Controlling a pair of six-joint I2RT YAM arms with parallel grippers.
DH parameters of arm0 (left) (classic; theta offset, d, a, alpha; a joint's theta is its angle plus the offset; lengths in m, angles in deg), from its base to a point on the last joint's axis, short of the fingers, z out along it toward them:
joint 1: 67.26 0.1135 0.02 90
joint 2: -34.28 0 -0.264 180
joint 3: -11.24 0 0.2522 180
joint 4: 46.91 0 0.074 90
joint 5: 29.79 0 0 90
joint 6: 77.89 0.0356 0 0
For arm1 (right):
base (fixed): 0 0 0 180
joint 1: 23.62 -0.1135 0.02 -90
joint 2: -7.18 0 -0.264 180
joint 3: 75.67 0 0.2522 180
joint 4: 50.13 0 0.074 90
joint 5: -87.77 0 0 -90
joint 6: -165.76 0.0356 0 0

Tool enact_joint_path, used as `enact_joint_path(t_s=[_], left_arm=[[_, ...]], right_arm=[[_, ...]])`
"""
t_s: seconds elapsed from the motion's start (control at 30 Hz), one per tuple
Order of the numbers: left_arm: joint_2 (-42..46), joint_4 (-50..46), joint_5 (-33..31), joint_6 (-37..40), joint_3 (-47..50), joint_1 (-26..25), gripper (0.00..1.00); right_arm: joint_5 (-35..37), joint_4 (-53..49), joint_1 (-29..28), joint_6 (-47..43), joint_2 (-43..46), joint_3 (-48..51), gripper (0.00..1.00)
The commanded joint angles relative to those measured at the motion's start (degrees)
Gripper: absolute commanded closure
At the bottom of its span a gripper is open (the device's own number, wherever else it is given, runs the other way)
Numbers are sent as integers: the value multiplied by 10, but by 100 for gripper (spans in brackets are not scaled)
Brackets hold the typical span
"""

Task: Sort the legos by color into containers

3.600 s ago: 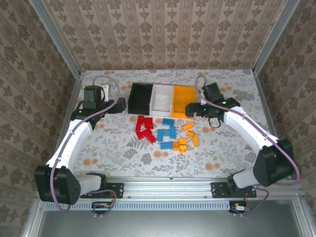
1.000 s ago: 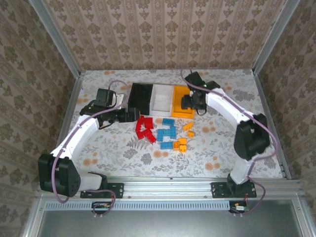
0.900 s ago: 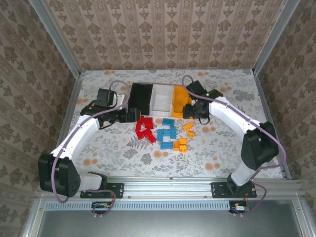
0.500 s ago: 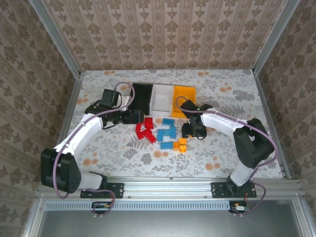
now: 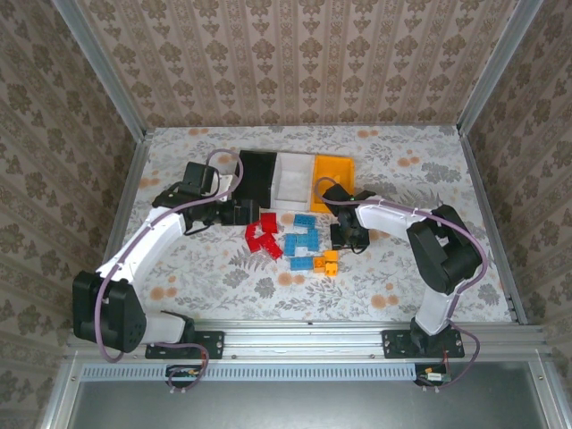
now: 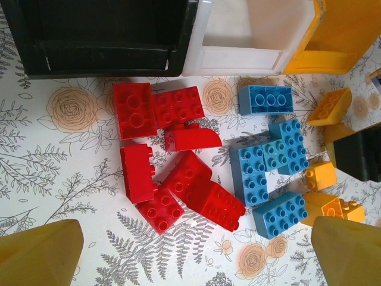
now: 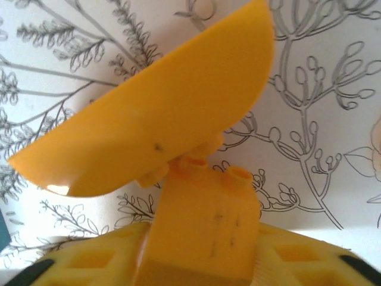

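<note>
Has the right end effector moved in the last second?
Yes. The right end effector came off the orange bin to an orange brick on its near side.

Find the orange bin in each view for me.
Top external: orange bin, far right of the bin row, just beyond the right gripper.
Left wrist: top right corner.
Right wrist: orange brick between the fingers, over floral cloth.
Landmark: white bin, directly left of it.

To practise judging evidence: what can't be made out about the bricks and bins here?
- Top view: any bricks under the right hand, which covers that spot.
- Left wrist: insides of the black bin, white bin and orange bin, cut off by the top edge.
- Right wrist: orange brick, base cut off at the bottom edge.
</note>
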Motion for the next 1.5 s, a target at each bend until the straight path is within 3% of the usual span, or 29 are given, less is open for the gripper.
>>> enact_joint_path(t_s=[0.0,0.2,0.4,0.9,1.03,1.2,1.47], left_arm=[[12,-15,-3,1,9,-1,0],[10,-10,2,0,9,-1,0],[12,-3,11,-5,13,-2,0],[11,3,10,-16,28,-35,0],[3,5,12,-15,26,-35,0],[-7,3,13,-12,18,-35,0],[-11,17,16,-18,27,-41,0]], right_arm=[[27,1,0,13,19,7,62],[46,-39,0,13,80,3,65],[44,-71,2,-3,119,-68,65],[43,-97,64,-101,-145,-385,63],[39,-101,74,-107,-176,-422,56],[37,-95,78,-106,-159,-412,37],[1,-57,67,-39,-1,-192,32]])
